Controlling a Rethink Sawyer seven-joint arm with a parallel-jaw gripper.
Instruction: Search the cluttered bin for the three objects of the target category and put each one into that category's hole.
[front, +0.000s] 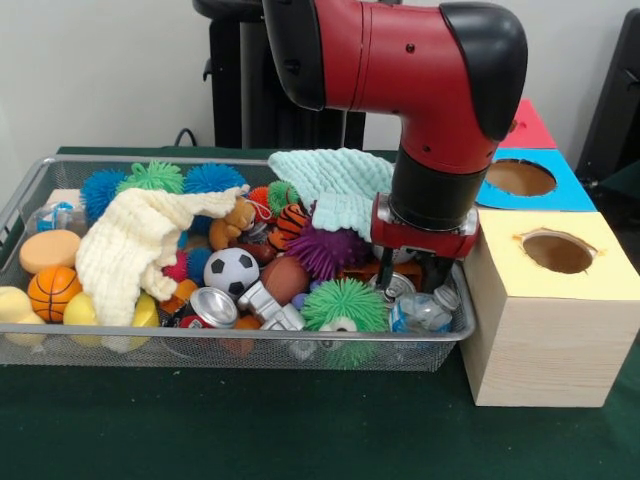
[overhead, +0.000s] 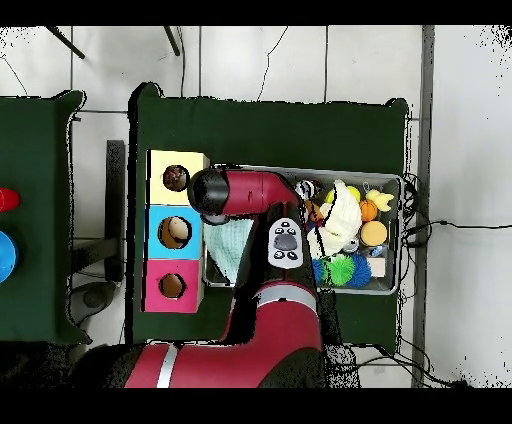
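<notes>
The wire mesh bin (front: 250, 347) lies across the table, full of toys, cloths and cans; it also shows in the overhead view (overhead: 401, 236). My gripper (front: 412, 280) is down inside the bin's left end. It looks open, with one dark finger (front: 386, 270) on each side of a silver can (front: 401, 286). A crushed clear plastic bottle (front: 425, 311) lies just in front of it. In the overhead view the arm (overhead: 250, 190) hides the gripper. Three wooden boxes with round holes stand beside the bin: yellow top (front: 555, 300), blue top (front: 520, 180), red top (front: 530, 125).
In the bin lie a mint cloth (front: 330, 180), a cream cloth (front: 130, 250), a soccer ball (front: 231, 270), a basketball (front: 53, 292), green (front: 345, 303) and purple (front: 328, 250) spiky balls, and another can (front: 212, 308). The yellow box stands close to the gripper's left.
</notes>
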